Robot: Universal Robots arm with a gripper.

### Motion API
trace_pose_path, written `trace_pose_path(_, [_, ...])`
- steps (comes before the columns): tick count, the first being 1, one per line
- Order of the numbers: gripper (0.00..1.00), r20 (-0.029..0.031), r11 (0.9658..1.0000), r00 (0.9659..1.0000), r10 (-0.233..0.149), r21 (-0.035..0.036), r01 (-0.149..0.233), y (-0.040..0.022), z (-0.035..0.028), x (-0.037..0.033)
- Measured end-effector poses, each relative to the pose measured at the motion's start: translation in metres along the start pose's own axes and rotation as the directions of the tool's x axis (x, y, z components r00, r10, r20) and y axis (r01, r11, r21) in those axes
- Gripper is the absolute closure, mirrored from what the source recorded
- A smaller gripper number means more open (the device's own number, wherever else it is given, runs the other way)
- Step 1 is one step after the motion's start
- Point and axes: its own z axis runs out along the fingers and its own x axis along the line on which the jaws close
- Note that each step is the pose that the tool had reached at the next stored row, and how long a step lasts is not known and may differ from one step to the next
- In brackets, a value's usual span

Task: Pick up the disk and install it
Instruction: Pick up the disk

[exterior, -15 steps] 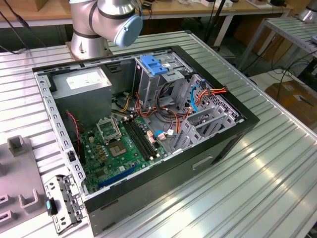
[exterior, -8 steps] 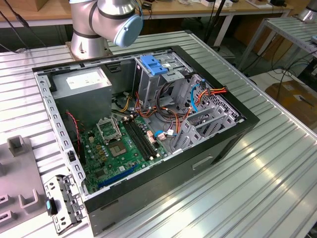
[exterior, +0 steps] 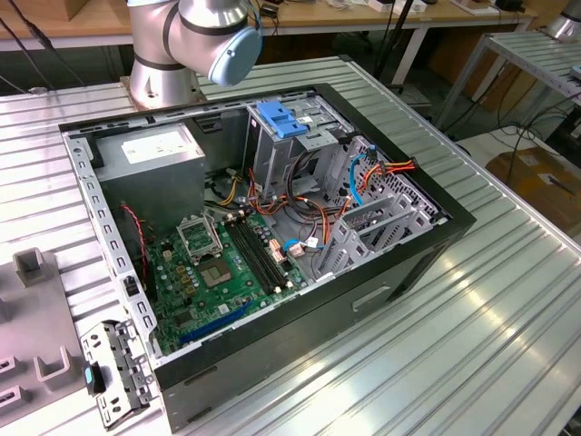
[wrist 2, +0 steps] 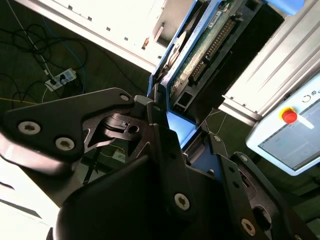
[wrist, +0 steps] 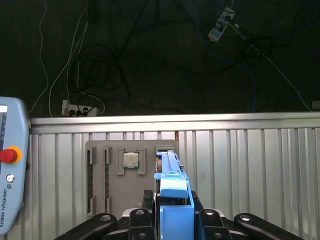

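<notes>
Ribbed metal worktop [exterior: 508, 300] carries an open computer case [exterior: 272, 227] near its middle in the exterior view, with the arm's base [exterior: 159, 64] standing behind the case toward the far edge.

The disk [wrist: 172, 200] is off the surface, clamped in the gripper [wrist: 172, 222]. The first wrist view shows it edge-on, its bright blue carrier standing between two black fingers [wrist: 207, 222] that press in from either side. The second wrist view shows the disk [wrist 2: 210, 45] from its flat side, with a green circuit board and a row of connector pins between the blue rails. There the gripper [wrist 2: 182, 127] closes on one end of it. The black linkage hides the exact contact, but the jaws seem tight against the carrier.

Past the disk in the first wrist view, a grey tray [wrist: 100, 170] lies on the worktop close to its edge and holds a square processor chip [wrist: 131, 160]. Beyond that edge is dark floor with tangled cables [wrist: 95, 70]. A teach pendant [wrist 2: 292, 135] with a red button is cut off by the frame in both wrist views.

In the exterior view the case's motherboard [exterior: 218, 263] lies exposed, and a tall grey cage topped by a blue latch [exterior: 279, 120] rises at its middle. A loose metal bracket [exterior: 113, 372] sits by the case's near corner, toward the worktop's edge on the exterior view's left.
</notes>
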Motion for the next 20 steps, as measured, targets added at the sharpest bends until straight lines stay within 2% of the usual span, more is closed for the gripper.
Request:
trace_pose_path(4, [0.63, 0.0013, 1.0000, 1.0000, 0.000, -0.0011, 0.000, 0.0002, -0.0048, 0.0002])
trace_pose_path(6, [0.63, 0.0054, 1.0000, 1.0000, 0.000, -0.0012, 0.000, 0.0002, -0.0049, 0.0001])
trace_pose_path(13, [0.63, 0.0057, 1.0000, 1.0000, -0.001, 0.0007, 0.001, 0.0003, -0.0046, 0.0000])
trace_pose_path(15, [0.63, 0.0083, 1.0000, 1.0000, -0.001, 0.0005, 0.001, 0.0002, -0.0047, -0.0002])
trace_pose_path(17, [0.63, 0.0148, 1.0000, 0.9999, -0.001, 0.0006, 0.001, 0.0002, -0.0048, -0.0001])
trace_pose_path(20, [0.63, 0.0157, 1.0000, 0.9999, -0.001, 0.0006, 0.001, 0.0003, -0.0063, 0.0000])
